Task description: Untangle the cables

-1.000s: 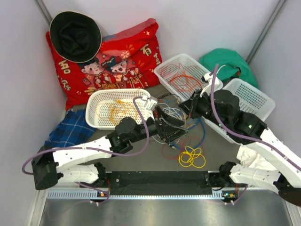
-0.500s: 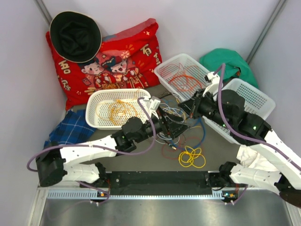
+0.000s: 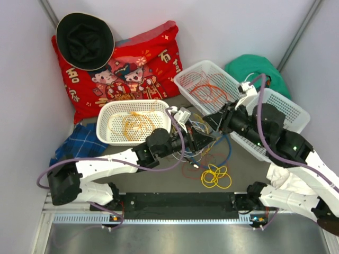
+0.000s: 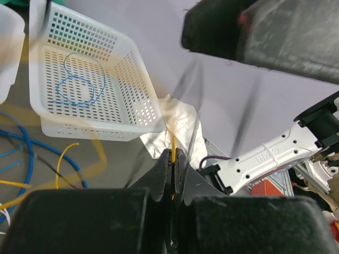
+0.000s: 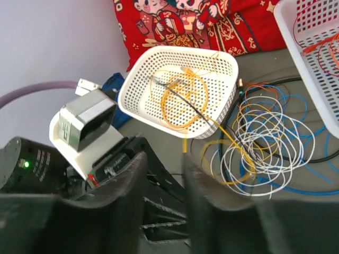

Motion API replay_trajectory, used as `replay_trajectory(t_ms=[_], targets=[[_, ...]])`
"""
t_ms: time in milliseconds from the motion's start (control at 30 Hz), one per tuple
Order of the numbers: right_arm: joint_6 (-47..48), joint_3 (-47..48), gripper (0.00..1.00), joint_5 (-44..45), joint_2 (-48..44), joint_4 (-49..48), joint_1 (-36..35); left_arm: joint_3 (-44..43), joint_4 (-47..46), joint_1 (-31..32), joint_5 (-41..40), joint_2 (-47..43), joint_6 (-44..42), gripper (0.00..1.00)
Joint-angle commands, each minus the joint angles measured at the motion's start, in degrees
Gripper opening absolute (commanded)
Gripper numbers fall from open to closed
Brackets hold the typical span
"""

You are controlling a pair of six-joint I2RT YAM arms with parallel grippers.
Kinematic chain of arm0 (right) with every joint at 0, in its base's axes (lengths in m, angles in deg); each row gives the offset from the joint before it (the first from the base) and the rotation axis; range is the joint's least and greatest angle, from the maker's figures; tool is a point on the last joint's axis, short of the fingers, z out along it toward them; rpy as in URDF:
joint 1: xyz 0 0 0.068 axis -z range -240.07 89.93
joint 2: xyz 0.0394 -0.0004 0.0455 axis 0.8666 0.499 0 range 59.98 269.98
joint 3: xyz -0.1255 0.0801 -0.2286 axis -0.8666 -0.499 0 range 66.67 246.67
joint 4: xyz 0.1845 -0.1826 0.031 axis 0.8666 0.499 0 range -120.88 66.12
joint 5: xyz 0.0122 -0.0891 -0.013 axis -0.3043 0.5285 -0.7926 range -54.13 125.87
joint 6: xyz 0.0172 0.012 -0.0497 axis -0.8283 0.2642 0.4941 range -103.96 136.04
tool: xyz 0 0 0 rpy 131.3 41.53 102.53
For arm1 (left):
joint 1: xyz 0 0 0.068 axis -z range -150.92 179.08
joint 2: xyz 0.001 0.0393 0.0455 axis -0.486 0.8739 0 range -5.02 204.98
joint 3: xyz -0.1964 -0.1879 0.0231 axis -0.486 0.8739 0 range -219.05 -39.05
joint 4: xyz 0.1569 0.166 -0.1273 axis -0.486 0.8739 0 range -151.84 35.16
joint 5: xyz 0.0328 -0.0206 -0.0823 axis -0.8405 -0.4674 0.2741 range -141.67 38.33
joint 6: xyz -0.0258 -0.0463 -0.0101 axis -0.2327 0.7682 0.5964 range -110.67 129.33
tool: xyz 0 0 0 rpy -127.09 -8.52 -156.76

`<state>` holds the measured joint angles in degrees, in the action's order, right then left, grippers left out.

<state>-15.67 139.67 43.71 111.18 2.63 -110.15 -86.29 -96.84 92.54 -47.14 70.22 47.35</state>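
The cables [image 3: 207, 142] lie in a loose tangle of white, blue, yellow and black wire between the two arms, and the right wrist view shows the tangle [image 5: 267, 143] beside the oval basket. A yellow coil [image 3: 215, 176] and a red loop [image 3: 192, 169] rest nearer the front. My left gripper [image 3: 205, 139] is held high above the tangle. In its wrist view the left gripper [image 4: 173, 154] is shut on a thin yellow cable [image 4: 173, 142]. My right gripper [image 3: 210, 120] hovers at the tangle's far side. In its own view the right gripper [image 5: 163, 157] is open and holds nothing.
A white oval basket [image 3: 106, 114] holds yellow-orange wires, a rectangular basket [image 3: 183, 79] holds orange ones, and a third basket [image 3: 296, 114] on the right holds a blue wire [image 4: 79, 90]. Behind lie a red pillow [image 3: 143, 58], black hat [image 3: 85, 39], green cloth [image 3: 257, 69] and blue plaid cloth [image 3: 79, 145].
My left gripper has moved slightly right and down, still high above the tangle, and shut on the yellow cable. My right gripper was shut and now stands open, its arm drawn slightly back to the right.
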Motion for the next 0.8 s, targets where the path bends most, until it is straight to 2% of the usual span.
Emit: replay_trajectory(t_ms=[0, 33, 133, 200, 400, 500, 600, 767], targets=[[2.0, 0.0, 0.48, 4.3, -3.0, 0.9, 0.2, -3.2, 5.9, 0.1, 0.6, -5.8, -0.7, 0.00], [2.6, -0.1, 0.55, 5.1, -3.5, 1.6, 0.2, -4.2, 7.8, 0.1, 0.6, -6.4, -0.7, 0.00], [3.6, -1.4, 0.59, 8.2, -5.1, 3.7, 0.2, -7.3, 16.3, 0.1, 0.8, -8.4, -0.9, 0.00], [3.8, -3.4, 0.59, 10.1, -6.9, 4.4, 0.2, -8.8, 21.6, 0.1, 0.7, -9.4, -1.3, 0.00], [3.3, -9.3, 0.59, 11.4, -9.9, 4.5, 0.2, -13.7, 28.4, 0.0, -4.0, -10.9, -5.1, 0.00], [3.3, -10.8, 0.60, 12.0, -11.4, 4.7, 0.2, -18.4, 33.2, -0.3, -9.3, -10.4, -8.4, 0.00], [3.8, -12.3, 0.59, 12.1, -13.3, 4.2, 0.2, -26.0, 41.8, -1.1, -14.4, -8.5, -11.5, 0.00], [4.3, -16.6, 0.58, 10.3, -15.6, 2.3, 0.2, -39.2, 49.7, -2.0, -17.9, -5.4, -16.7, 0.00]])
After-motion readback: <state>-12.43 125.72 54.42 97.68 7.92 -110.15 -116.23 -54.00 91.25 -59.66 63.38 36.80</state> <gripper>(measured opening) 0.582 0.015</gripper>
